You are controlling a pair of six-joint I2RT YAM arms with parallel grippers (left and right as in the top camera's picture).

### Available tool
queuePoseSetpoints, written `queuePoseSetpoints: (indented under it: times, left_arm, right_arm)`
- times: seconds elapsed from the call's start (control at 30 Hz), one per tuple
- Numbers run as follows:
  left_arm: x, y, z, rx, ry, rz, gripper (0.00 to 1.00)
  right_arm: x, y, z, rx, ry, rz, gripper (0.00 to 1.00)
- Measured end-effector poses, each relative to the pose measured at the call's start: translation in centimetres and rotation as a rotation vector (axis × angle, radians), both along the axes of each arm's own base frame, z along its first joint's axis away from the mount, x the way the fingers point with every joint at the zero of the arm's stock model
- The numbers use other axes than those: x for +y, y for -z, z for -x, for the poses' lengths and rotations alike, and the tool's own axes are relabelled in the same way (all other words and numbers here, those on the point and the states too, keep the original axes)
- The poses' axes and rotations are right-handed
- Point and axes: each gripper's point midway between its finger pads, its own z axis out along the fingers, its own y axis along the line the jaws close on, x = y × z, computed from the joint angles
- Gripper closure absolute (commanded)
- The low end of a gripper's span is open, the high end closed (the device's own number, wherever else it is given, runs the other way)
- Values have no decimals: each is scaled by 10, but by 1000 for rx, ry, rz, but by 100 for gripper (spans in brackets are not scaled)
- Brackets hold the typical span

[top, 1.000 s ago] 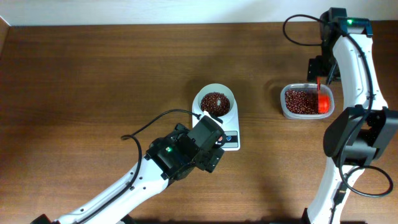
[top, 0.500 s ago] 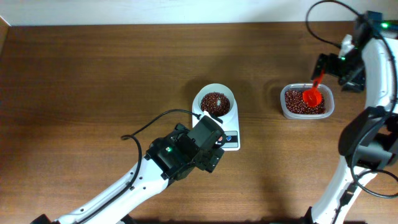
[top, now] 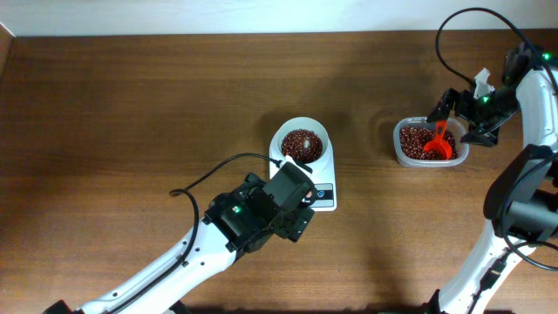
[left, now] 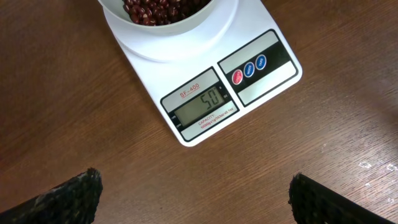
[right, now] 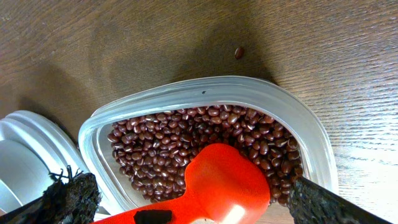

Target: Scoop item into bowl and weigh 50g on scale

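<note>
The white bowl (top: pixel 302 141) (left: pixel 168 37) holds a heap of dark reddish-brown beans (top: pixel 302 143) and stands on the white scale (top: pixel 324 197) (left: pixel 264 87), whose display reads 50. Just in front of the scale, my left gripper (top: pixel 296 209) (left: pixel 196 186) hangs open over bare wood, its fingers wide apart. My right gripper (top: pixel 462 120) (right: pixel 193 199) is open over the clear tub (top: pixel 462 157) (right: pixel 205 87) of beans (right: pixel 161 149). A red scoop (top: pixel 438 142) (right: pixel 227 180) lies on those beans between the spread fingers, touching neither.
One stray bean (right: pixel 239 53) lies on the wood beyond the tub. A white rounded object (right: pixel 25 149) shows at the left edge of the right wrist view. The left arm's cable (top: pixel 218 170) loops over the table left of the scale.
The right arm swung out to the right and then lower beside the tub. The red scoop went from standing at the tub's right edge to lying across the beans. The left arm stayed still.
</note>
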Motion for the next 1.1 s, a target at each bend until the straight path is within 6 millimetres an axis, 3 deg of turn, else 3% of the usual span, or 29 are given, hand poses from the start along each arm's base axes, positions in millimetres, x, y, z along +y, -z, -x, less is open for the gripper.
queuePoseSetpoints:
  times: [0.07,0.13,0.17,0.2,0.23,0.33,0.37,0.4,0.43,0.47,0.5,0.53,0.57,0.6,0.63,0.7,0.87,0.93,1.0,1.07,1.1]
  left_arm:
    - [0,0,0,0,0,0,1]
    - [0,0,0,0,0,0,1]
    - [0,0,0,0,0,0,1]
    - [0,0,0,0,0,0,1]
    - [0,0,0,-1,0,1,1]
    - [-1,0,-1,-3,0,3,1]
    - [-1,0,-1,-3,0,3,1]
    - [-1,0,-1,-2,0,3,1]
    - [-1,0,-1,-3,0,3,1]
    - [-1,0,-1,-3,0,3,1]
    - [-1,0,-1,-3,0,3,1]
    - [-1,-1,-1,-5,0,5,1]
    - [-1,-1,-1,-5,0,5,1]
    - [-1,-1,-1,-5,0,5,1]
    - [-1,-1,-1,-4,0,5,1]
    - [-1,-1,-1,-5,0,5,1]
    - [-1,-1,-1,-5,0,5,1]
    - [-1,-1,-1,-5,0,6,1]
    - [-1,-1,-1,-5,0,5,1]
    - [-1,-1,-1,-4,0,5,1]
    - [-1,-1,-1,-5,0,6,1]
  right_arm:
    - [3,-2,1,2,2,-20,6]
    - [5,-10,6,15,9,-55,96]
    - [3,-17,2,-4,9,-54,77]
    - [3,-21,-1,-20,10,-53,26]
    - [1,-22,-2,-20,10,-44,4]
    - [-4,-19,0,-8,7,-12,1]
    - [-5,-19,-1,-14,8,-4,18]
    - [-6,-19,-3,-22,7,1,47]
    - [-4,-20,-1,-10,14,-8,96]
    - [0,-22,7,28,27,-28,96]
    - [3,-24,16,70,43,-42,91]
    - [0,-23,22,112,68,-24,53]
    - [-3,-22,25,127,74,-4,34]
    - [-4,-22,31,159,84,9,5]
    - [-4,-25,35,177,87,13,1]
    - [-10,-41,25,124,88,42,1]
    - [-28,-39,18,97,88,140,1]
    - [-55,-38,-15,-34,107,267,1]
    - [-68,-41,-34,-111,121,326,1]
    - [-76,-46,-53,-192,133,362,1]
    - [-73,-47,-53,-195,129,350,1]
